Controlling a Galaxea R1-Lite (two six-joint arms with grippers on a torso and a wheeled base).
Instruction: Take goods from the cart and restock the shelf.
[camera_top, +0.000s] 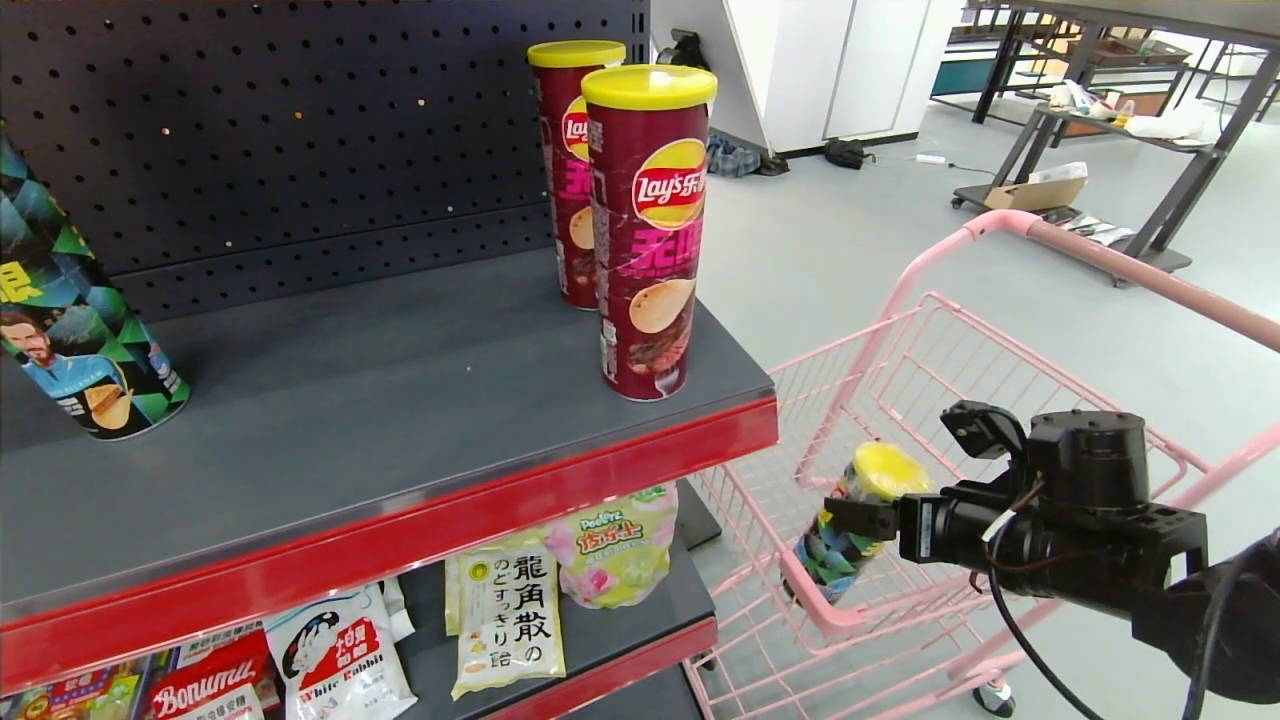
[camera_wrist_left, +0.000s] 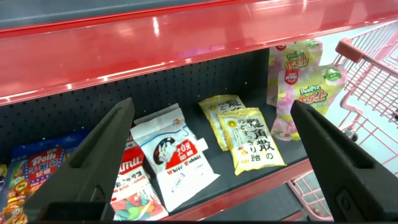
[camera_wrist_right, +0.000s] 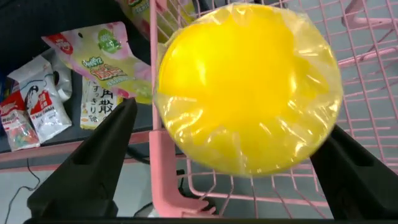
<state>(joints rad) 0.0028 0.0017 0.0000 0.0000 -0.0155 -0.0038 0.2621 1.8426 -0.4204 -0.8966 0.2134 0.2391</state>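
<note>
A chip can with a yellow lid (camera_top: 882, 470) leans tilted inside the pink cart (camera_top: 905, 285), near its front corner. My right gripper (camera_top: 858, 518) is at the can's top end, open, one finger on each side of the lid (camera_wrist_right: 249, 87); whether the fingers (camera_wrist_right: 102, 155) touch it is unclear. On the grey upper shelf (camera_top: 400, 400) two maroon chip cans (camera_top: 648, 230) stand at the right end and a green-black can (camera_top: 70, 320) at the left. My left gripper (camera_wrist_left: 212, 106) is open and holds nothing, facing the lower shelf's snack bags (camera_wrist_left: 174, 158).
The upper shelf has a red front lip (camera_top: 400, 530) and bare room between the cans. Snack bags (camera_top: 505, 610) lie on the lower shelf beside the cart. The cart handle (camera_top: 1130, 265) rises at the right. Tables (camera_top: 1120, 120) stand far behind.
</note>
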